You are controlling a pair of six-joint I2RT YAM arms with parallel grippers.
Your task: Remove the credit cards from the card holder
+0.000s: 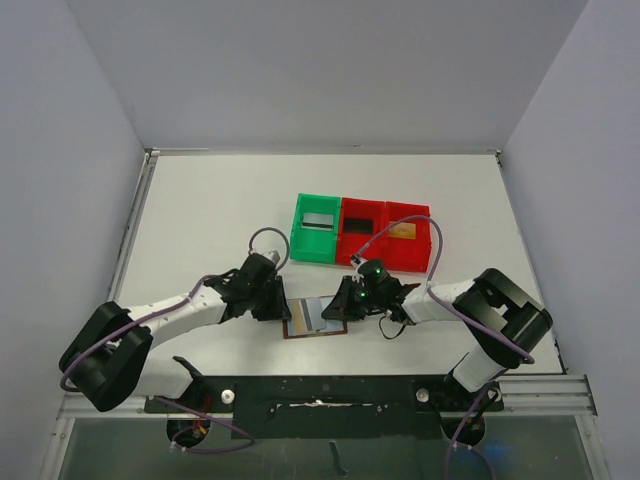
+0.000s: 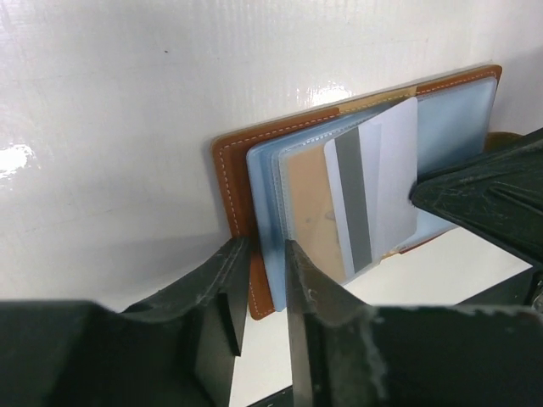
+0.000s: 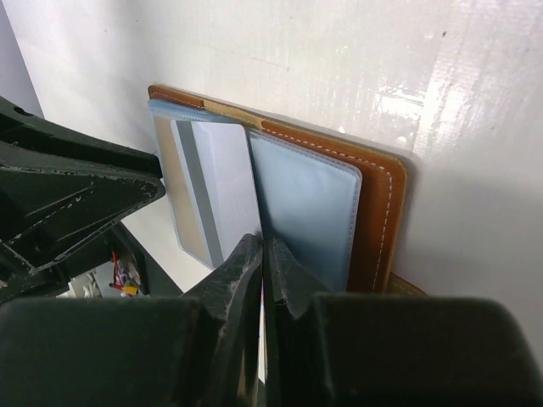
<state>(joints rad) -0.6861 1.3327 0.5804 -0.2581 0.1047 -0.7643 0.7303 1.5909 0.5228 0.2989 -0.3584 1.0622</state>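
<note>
From the top camera, the card holder (image 1: 315,318) lies open on the white table (image 1: 220,210), near the front edge and between the two arms. The left gripper (image 1: 281,303) is at its left side and the right gripper (image 1: 342,303) at its right. Behind it, a green tray (image 1: 299,240) and two red trays (image 1: 360,254) stand touching in a row. Each holds a small flat piece, one greyish, one dark and one golden, too small to tell more. Plain pale walls (image 1: 320,70) close in the table on three sides. Purple cables (image 1: 432,250) loop over the arms.

In the left wrist view, the left claw's fingers (image 2: 225,280) are nearly closed, with the holder's stitched brown cover edge pinched between them. A pale grey card (image 2: 386,178) with a dark grey stripe stands tilted, partway out of the grey-blue clear sleeves (image 2: 458,119). Its far edge meets the black tip of the right claw. A tan rectangle (image 2: 310,203) shows under one sleeve, and I cannot tell whether it is a card or lining. The table glares white.

In the right wrist view, the right claw's fingers (image 3: 233,280) are drawn almost together, with a thin white edge between them that lines up with the striped card's near edge. The brown cover lies flat to the right. The left claw fills the left side, cut off by the frame.
</note>
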